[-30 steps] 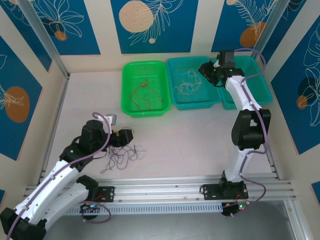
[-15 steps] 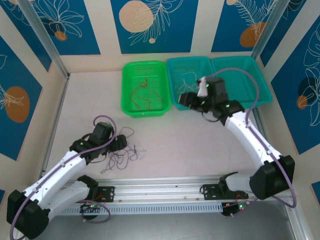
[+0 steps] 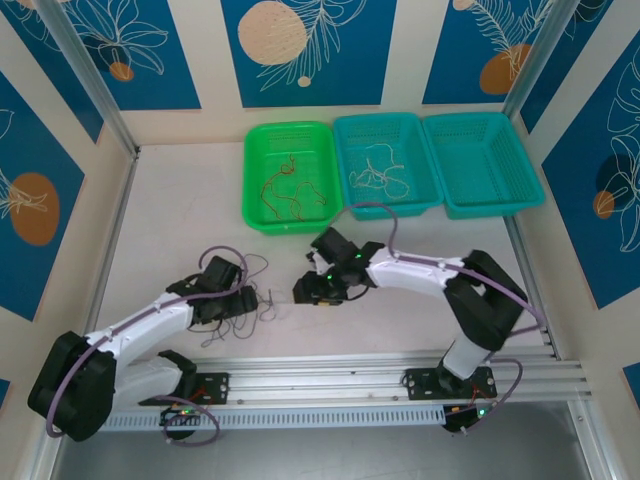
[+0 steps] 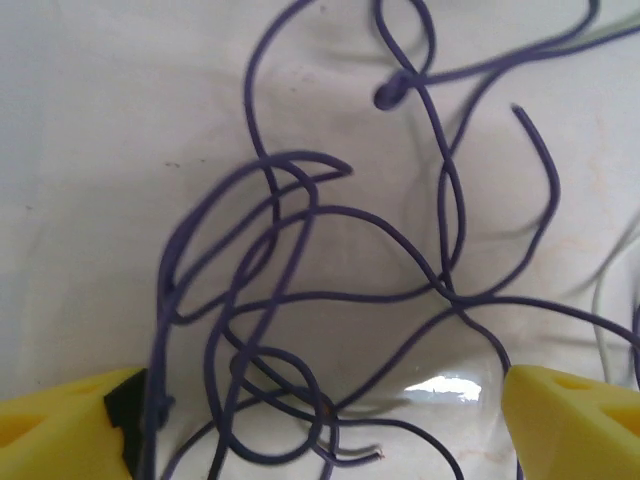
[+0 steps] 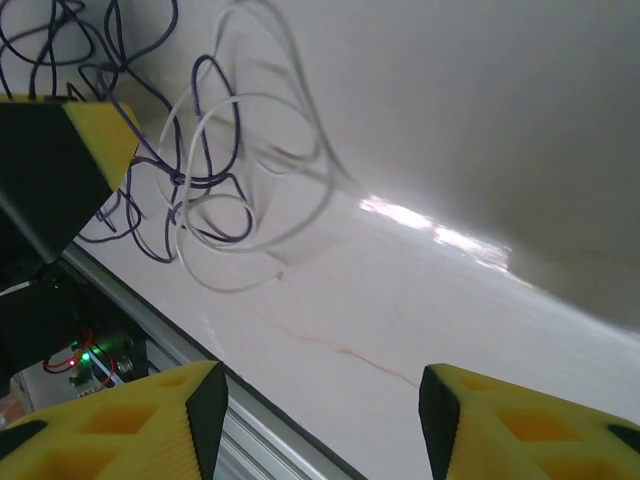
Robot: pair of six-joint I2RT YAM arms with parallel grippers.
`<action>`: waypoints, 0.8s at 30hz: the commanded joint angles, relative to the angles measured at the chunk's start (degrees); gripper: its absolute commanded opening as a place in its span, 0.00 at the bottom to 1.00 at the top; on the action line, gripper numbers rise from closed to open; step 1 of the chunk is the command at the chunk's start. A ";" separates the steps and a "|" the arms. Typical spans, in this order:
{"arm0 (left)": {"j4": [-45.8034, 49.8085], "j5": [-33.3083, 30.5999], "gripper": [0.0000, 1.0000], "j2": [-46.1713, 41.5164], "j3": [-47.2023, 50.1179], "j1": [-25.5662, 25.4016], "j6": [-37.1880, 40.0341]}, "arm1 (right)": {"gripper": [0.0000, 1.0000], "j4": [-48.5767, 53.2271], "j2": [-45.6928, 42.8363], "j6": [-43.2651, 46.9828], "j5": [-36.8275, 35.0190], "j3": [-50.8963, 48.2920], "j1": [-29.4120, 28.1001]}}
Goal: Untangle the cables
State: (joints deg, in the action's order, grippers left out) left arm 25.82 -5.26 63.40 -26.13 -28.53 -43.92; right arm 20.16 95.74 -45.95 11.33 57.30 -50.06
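The purple cables (image 3: 262,305) lie clumped near the tabletop's (image 3: 180,220) near edge, left of centre, not yet separated. The left fingers (image 4: 565,420) straddle the clump, spread wide. The right fingers (image 5: 520,420) hover just beside it, spread and empty. Next, each likely needs to pinch a different strand, then draw apart.

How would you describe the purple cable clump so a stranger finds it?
On the white table, look near the front edge, left of centre. The clump lies loose there. It is mostly dark purple and outside any basket, unlike the reddish wires in the green basket and pale wires in the teal basket beside it.
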 commanded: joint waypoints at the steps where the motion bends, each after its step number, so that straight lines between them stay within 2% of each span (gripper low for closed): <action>1: -7.49 4.66 0.78 1.01 1.90 0.41 -1.08 | 0.57 0.38 4.64 -1.89 2.65 5.72 -2.53; 7: -9.15 4.78 0.42 0.17 3.36 0.42 -0.94 | 0.58 0.39 12.05 -1.94 1.33 10.48 -1.88; 10: -9.23 5.17 0.30 -0.16 3.72 0.41 -0.55 | 0.57 1.05 14.29 -2.90 1.18 11.32 -1.88; 14: -9.71 5.43 0.20 -0.72 4.33 0.41 -0.49 | 0.55 0.93 15.61 -3.95 0.72 10.81 -1.81; 17: -9.71 5.55 0.08 -1.48 4.60 0.43 0.11 | 0.42 0.92 15.61 -4.51 -0.51 10.13 -1.58; 19: -9.02 5.01 0.02 -2.16 4.51 0.41 0.54 | 0.26 1.28 15.28 -4.75 -1.99 9.77 -1.31; 22: -7.29 3.29 0.00 -3.64 4.25 0.41 0.78 | 0.04 2.38 14.27 -4.71 -4.27 9.05 -0.34; 24: -6.14 1.93 0.00 -4.81 4.07 0.41 0.77 | 0.00 2.44 12.62 -4.69 -5.87 7.77 0.70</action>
State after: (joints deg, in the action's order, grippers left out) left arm 21.65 -6.13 60.16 -22.46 -27.73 -43.55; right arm 20.40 110.45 -50.09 8.43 66.78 -50.85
